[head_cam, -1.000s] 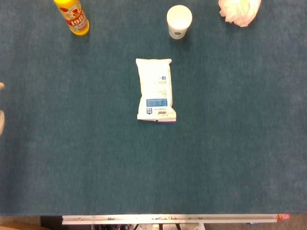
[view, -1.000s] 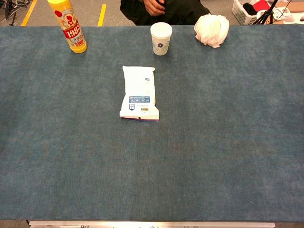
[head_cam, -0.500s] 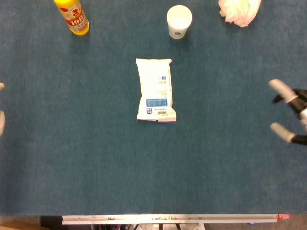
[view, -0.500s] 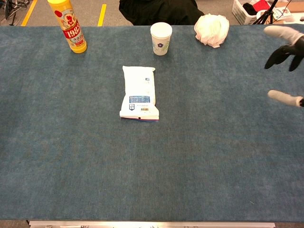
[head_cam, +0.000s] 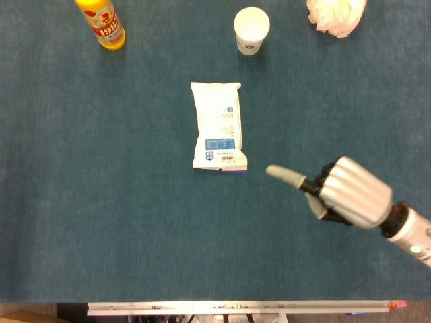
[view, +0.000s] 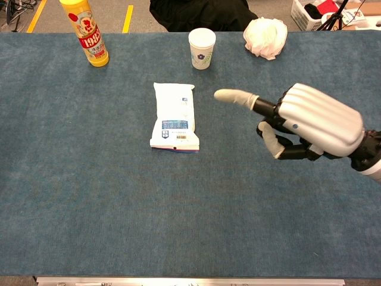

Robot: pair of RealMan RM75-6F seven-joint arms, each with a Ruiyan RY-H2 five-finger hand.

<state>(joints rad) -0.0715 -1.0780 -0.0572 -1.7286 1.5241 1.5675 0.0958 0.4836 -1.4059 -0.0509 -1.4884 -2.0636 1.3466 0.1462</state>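
**Right hand closing in on the white packet**

We see the right hand above the table, off to the right of the white packet, which lies flat near the middle of the surface with its long side running toward the far edge. The hand holds nothing: one finger points out straight toward the packet while the others look curled under the palm, and nothing is touching yet. The left hand is not in either view.

We judge the reach is under way. To do it well, we would open the curled fingers before arriving, come down over the packet's long right side, and press lightly so the soft bag does not slide on the cloth. We would keep low and central, away from the paper cup and the crumpled white bag at the far edge; the yellow bottle in the far left corner is well apart
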